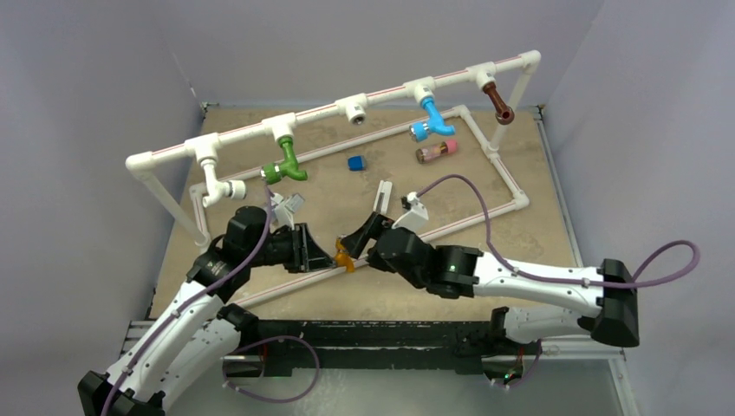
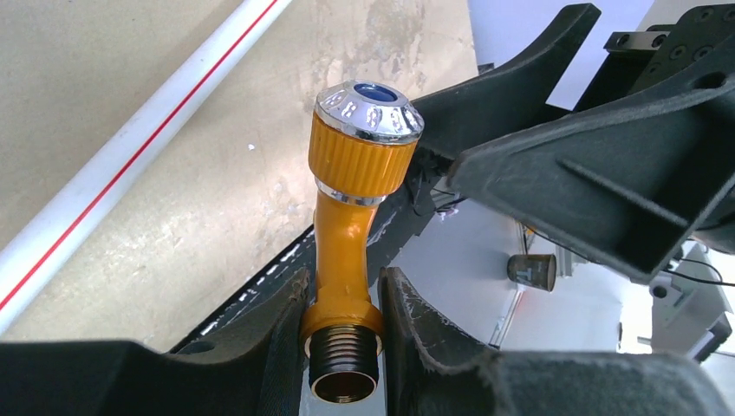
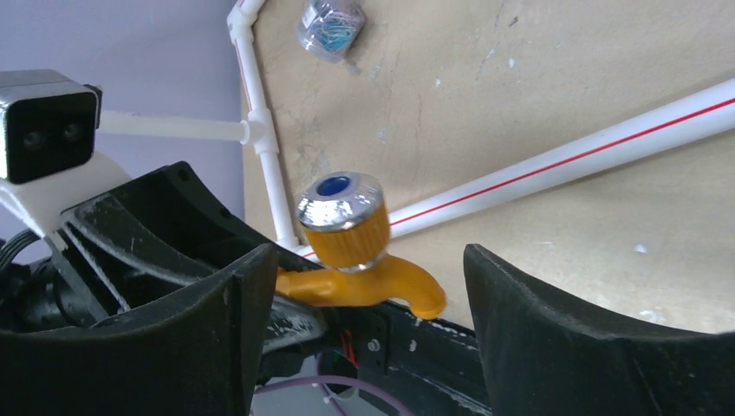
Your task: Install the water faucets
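Left gripper is clamped on the orange faucet just above its threaded end, knob up, at the near edge of the bench. Right gripper stands wide, one jaw on each side of the faucet, apparently clear of it. Green faucet, blue faucet and brown faucet hang from the pipe. The tee between green and blue is bare. Step in hand, as judged: hand-over. If you release the left before the right has bitten, the faucet drops and may go off the edge. If the right closes on the round knob or curved spout, the faucet may twist or slip out. Keep the thread uncovered, or you cannot start it in the tee.
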